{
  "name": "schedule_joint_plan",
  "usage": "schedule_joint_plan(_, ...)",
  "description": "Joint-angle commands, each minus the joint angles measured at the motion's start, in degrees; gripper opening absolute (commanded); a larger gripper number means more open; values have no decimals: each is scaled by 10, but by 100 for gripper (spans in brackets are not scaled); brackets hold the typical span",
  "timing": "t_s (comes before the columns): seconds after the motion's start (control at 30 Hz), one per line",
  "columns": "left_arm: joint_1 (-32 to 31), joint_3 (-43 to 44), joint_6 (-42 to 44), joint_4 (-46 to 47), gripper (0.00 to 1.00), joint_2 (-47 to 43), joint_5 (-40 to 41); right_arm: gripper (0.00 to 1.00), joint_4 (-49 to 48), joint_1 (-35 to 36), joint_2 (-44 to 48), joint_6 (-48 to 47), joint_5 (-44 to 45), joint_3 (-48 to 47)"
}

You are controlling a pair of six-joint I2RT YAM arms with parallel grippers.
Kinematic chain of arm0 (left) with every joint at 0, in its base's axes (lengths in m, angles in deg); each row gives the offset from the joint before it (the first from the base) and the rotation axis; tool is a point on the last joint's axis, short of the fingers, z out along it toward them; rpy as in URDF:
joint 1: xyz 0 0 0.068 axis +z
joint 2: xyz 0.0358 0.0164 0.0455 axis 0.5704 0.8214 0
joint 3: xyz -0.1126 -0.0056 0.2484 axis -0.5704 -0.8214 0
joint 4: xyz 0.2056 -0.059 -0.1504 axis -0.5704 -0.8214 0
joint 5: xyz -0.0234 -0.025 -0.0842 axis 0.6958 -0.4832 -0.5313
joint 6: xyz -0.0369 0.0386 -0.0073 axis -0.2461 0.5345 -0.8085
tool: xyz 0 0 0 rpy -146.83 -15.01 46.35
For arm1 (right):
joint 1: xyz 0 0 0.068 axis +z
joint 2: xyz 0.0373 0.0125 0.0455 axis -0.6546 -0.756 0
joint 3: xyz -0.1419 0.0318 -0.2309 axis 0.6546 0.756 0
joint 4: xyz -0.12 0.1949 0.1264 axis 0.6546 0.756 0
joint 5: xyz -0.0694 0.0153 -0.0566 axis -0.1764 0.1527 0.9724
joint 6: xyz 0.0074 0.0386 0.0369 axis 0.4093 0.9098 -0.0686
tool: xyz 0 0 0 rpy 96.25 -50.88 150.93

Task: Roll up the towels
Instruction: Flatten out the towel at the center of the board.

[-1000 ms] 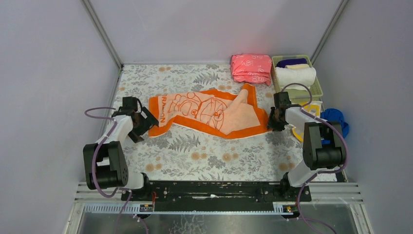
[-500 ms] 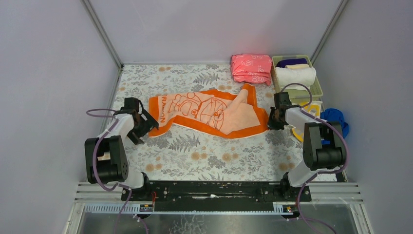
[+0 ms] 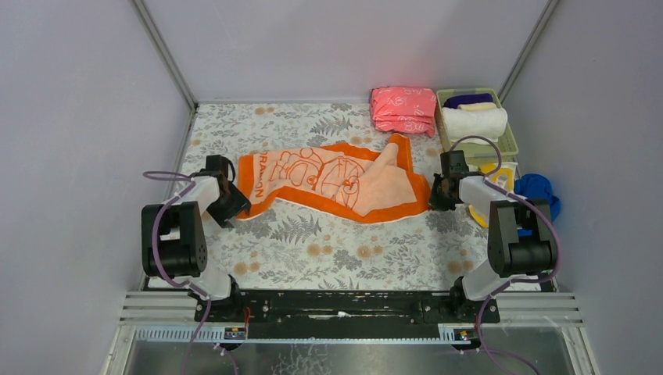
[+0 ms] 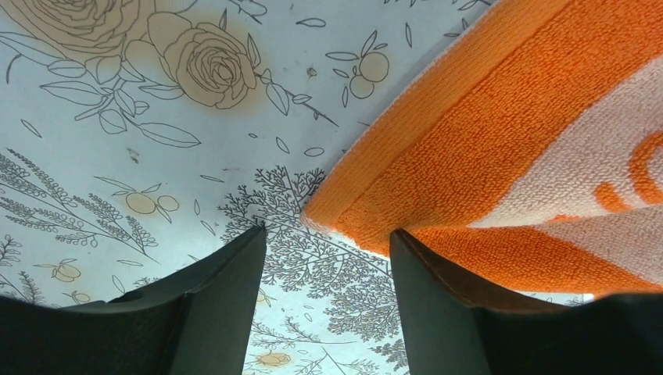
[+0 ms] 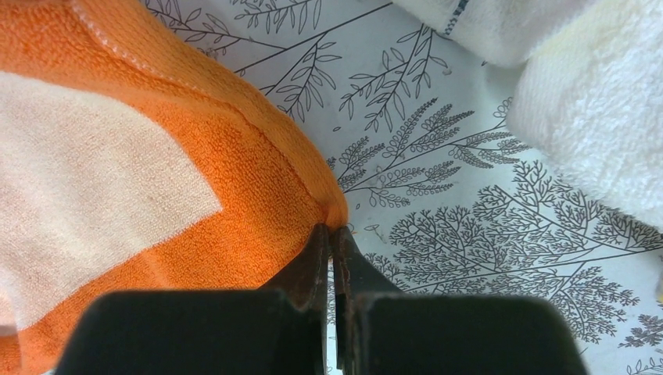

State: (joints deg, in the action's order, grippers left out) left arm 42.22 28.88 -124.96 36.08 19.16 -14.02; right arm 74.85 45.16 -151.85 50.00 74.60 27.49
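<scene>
The orange towel (image 3: 336, 183) is seen spread lengthwise from left to right across the middle of the floral table cover (image 3: 313, 250). It is not yet flat: its right part is folded over so that the pale reverse is shown, and its near edge is rumpled. No roll has been started, so the step in hand is judged to be the taking of two corners, so that the cloth can be pulled straight before it is rolled. The left gripper (image 4: 328, 242) is set low at the towel's near left corner, with its jaws held partly apart and the hemmed corner lying in the gap. Nothing is clamped there yet, and this placement is judged to be made so that the corner can be closed on. The right gripper (image 5: 330, 234) is placed at the near right corner with its fingers pressed fully together. The very tip of the orange hem appears to be pinched between them, though how much cloth is caught cannot be told. Such a shallow hold is judged liable to slip once tension is applied. A rolled white towel (image 3: 474, 123) is kept in the green basket (image 3: 512, 144) at the far right, a blue towel (image 3: 539, 191) lies just right of the right arm, and the pink folded stack (image 3: 403, 109) is left at the far edge.
</scene>
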Motion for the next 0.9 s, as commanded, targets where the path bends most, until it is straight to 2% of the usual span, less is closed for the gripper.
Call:
schedule_joint_plan(0.0, -3, 20, -8, -2, 57, 4, 23, 0, 22, 2, 10, -6, -21, 13)
schedule_joint_plan(0.4, -2, 33, 10, -21, 52, -7, 60, 0, 21, 2, 21, -6, -23, 15)
schedule_joint_plan(0.6, 0, 46, 19, -17, 43, 30, 73, 0, 20, 2, 23, -7, -21, 16)
schedule_joint_plan(0.87, 26, 54, 42, -15, 44, 53, 69, 0, 20, 2, 26, -8, -19, 18)
